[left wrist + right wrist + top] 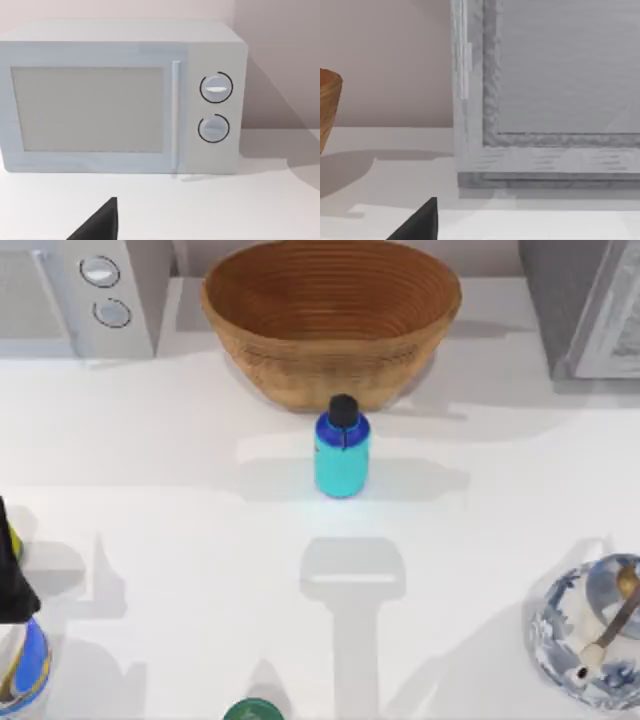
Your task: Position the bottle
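At the lower edge of your top view sit a green-topped object [252, 709], a blue-and-white dish [590, 635] lower right, and a white-blue-yellow container [22, 665] lower left. The bottle [342, 455] stands upright at centre, just before the woven bowl [331, 315]. You cannot tell either claw's opening. The microwave [122, 97] sits upper left.

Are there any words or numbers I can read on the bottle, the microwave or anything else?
None can be read.
Bottle: plain cyan body, no label.
Microwave: two round dials, no numbers or marks.
Blue-and-white bowl: painted pattern, no letters.
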You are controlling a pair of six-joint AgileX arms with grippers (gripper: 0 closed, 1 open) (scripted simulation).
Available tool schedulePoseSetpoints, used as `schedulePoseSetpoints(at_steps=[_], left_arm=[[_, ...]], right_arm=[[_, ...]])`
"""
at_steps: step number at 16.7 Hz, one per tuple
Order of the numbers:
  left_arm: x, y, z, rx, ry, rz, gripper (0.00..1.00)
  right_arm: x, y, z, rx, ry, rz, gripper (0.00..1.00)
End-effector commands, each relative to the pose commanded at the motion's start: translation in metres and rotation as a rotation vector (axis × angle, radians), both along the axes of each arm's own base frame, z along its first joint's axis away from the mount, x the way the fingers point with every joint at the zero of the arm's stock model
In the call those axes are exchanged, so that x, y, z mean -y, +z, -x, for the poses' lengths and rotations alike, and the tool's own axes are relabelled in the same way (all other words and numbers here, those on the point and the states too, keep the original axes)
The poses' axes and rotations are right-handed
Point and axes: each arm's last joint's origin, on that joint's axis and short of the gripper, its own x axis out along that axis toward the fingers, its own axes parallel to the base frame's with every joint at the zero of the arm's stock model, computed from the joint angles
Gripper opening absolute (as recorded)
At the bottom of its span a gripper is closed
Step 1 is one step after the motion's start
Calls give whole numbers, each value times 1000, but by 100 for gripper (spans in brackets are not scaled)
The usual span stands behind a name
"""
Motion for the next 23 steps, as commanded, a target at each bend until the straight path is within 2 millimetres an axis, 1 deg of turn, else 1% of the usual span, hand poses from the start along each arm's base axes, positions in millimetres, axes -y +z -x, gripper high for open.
schedulePoseSetpoints(at_steps=[3, 5, 8, 10, 11, 13, 14, 16, 19, 21, 23], left_arm=[[0, 0, 0, 0, 0, 0, 100], [0, 0, 0, 0, 0, 0, 100], [0, 0, 0, 0, 0, 0, 100], [0, 0, 0, 0, 0, 0, 100], [0, 0, 0, 0, 0, 0, 100], [0, 0, 0, 0, 0, 0, 100], [0, 0, 0, 0, 0, 0, 100], [0, 0, 0, 0, 0, 0, 100], [0, 0, 0, 0, 0, 0, 100], [0, 0, 0, 0, 0, 0, 100], [0, 0, 0, 0, 0, 0, 100]], right_arm=[[0, 3, 0, 6, 3, 2, 100], [-2, 17, -1, 22, 27, 12, 100], [-10, 45, -10, 27, 117, 37, 100], [-19, 62, -24, -2, 201, 57, 100], [-25, 69, -34, -30, 247, 66, 100], [-42, 75, -61, -110, 341, 84, 100], [-52, 74, -77, -156, 386, 93, 100], [-76, 65, -110, -248, 469, 110, 100], [-115, 40, -150, -350, 574, 135, 100], [-140, 19, -168, -391, 637, 151, 100], [-160, -2, -177, -425, 691, 168, 100]])
